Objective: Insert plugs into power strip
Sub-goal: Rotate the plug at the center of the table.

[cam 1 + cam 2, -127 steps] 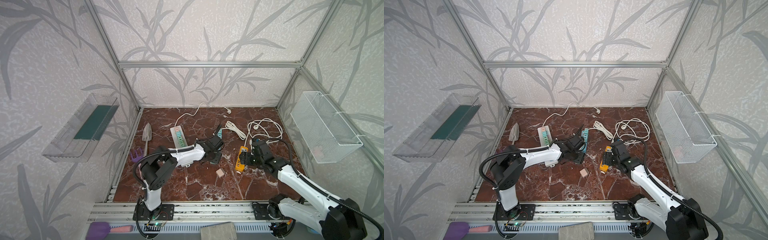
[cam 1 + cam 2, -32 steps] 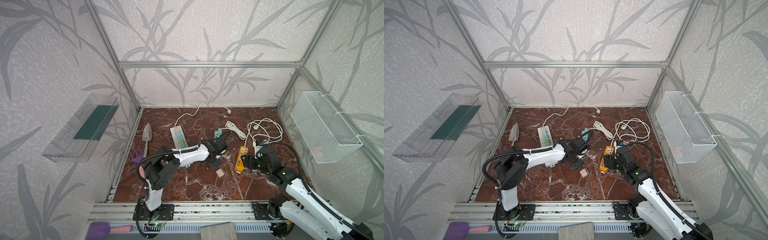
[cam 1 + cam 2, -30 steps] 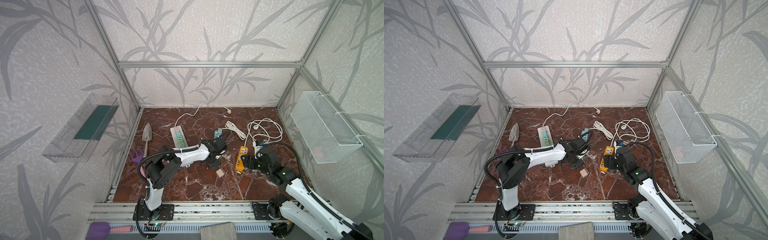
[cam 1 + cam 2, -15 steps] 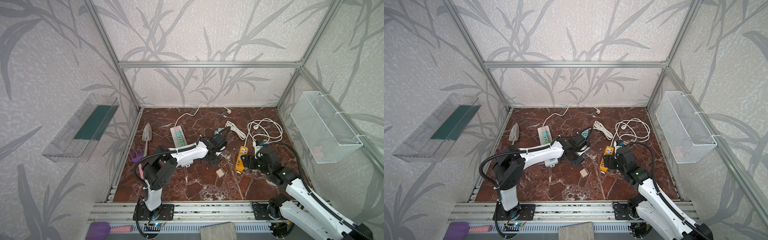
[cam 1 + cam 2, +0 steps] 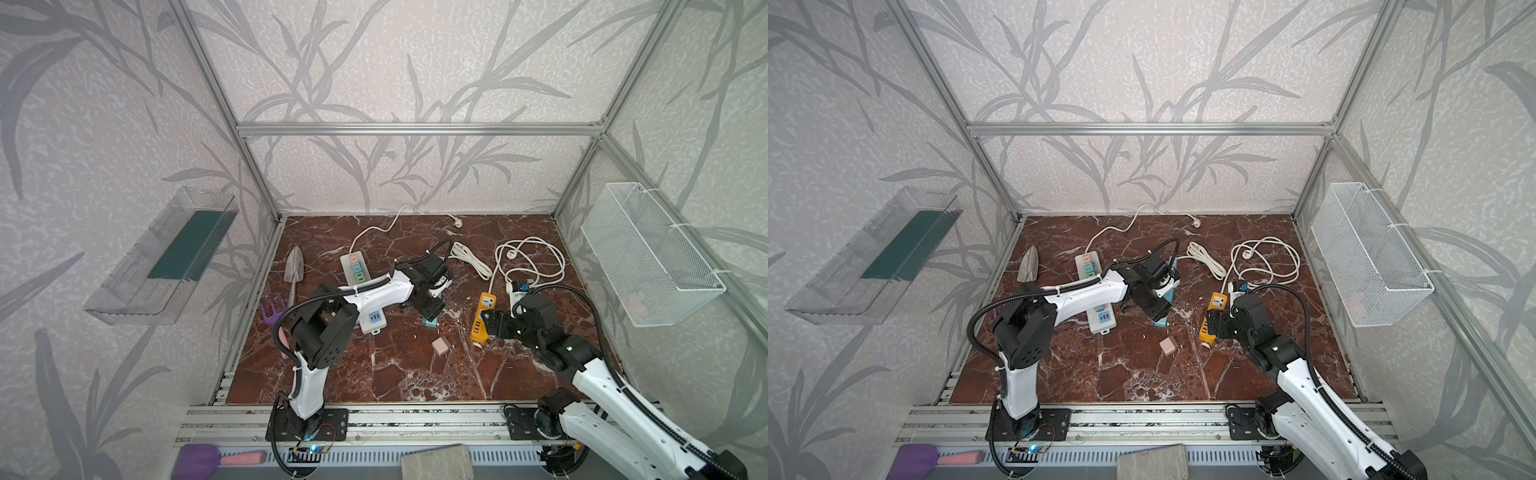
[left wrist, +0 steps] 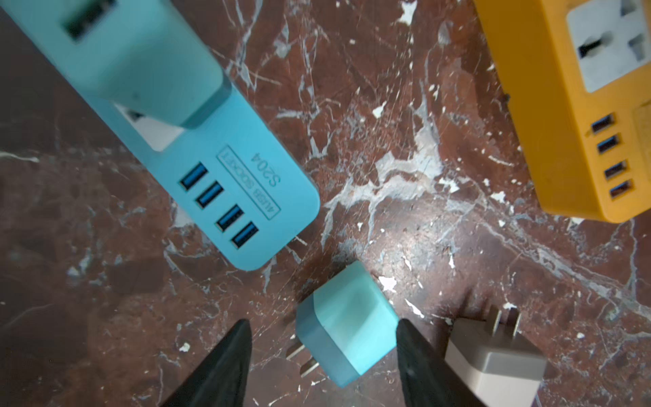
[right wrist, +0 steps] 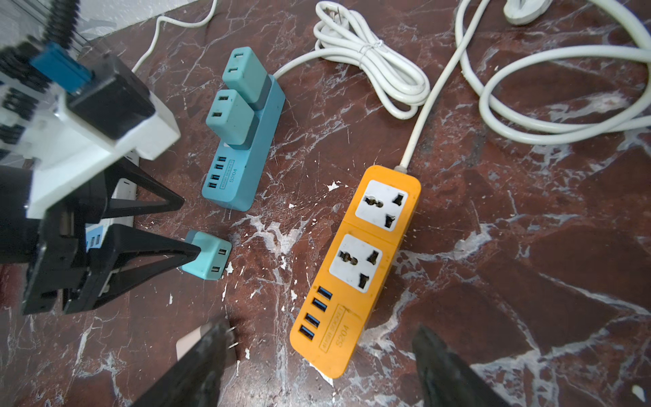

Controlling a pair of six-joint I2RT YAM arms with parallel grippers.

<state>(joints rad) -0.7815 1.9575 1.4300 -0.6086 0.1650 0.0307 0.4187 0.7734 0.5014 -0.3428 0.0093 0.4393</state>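
The left gripper [image 7: 191,227] stands released, jaws straddling a loose teal plug [image 6: 347,324] lying on its side mid-tabletop: one finger touches it, a gap shows at the other. The teal power strip [image 7: 246,155], with two seated plugs [image 7: 230,116], ends just beside. The right gripper [image 7: 321,326] hangs spread wide, grasping nothing, over the orange power strip [image 7: 363,253] at its front end. Bare marble tabletop [image 5: 374,382] runs along the front edge; white cords [image 5: 532,257] crowd the back right corner.

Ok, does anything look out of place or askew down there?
A teal plug lies tipped on its side on the marble tabletop, prongs sideways, between the fingers of the open left gripper. A pink plug lies loose beside it, prongs level too.
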